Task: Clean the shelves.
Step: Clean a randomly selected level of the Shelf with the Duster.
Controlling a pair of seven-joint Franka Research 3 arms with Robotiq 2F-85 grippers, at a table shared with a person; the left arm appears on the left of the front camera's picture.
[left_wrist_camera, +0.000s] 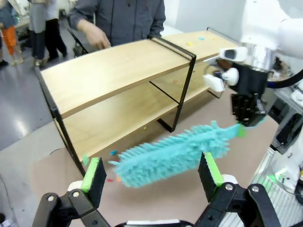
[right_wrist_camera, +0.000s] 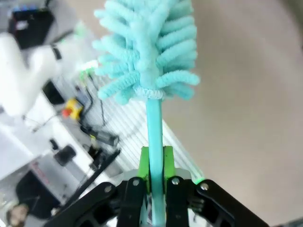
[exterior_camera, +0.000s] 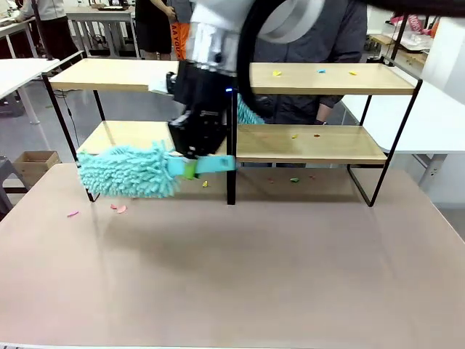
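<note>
**Two-tier shelves, duster in hand**

Worktop (exterior_camera: 232, 276): beige, nearest the camera, with pink paper scraps (exterior_camera: 118, 208) lying at its left.
Left fingers (left_wrist_camera: 93, 174): spread, nothing between them, held above the worktop and facing the rack.
Duster (exterior_camera: 127, 171): teal, its fluffy head before the left end of the lower board and its handle running right.
Right fingers (right_wrist_camera: 144, 163): pinching the duster handle, just left of the central divider.
Shelves (exterior_camera: 320, 144): light boards in a black frame, standing at the worktop's far side. More scraps lie on both right-hand boards.
Person (exterior_camera: 305, 29): standing behind the rack.

Grey floor (exterior_camera: 29, 125), white tables (exterior_camera: 18, 69) (bkgd).
</note>
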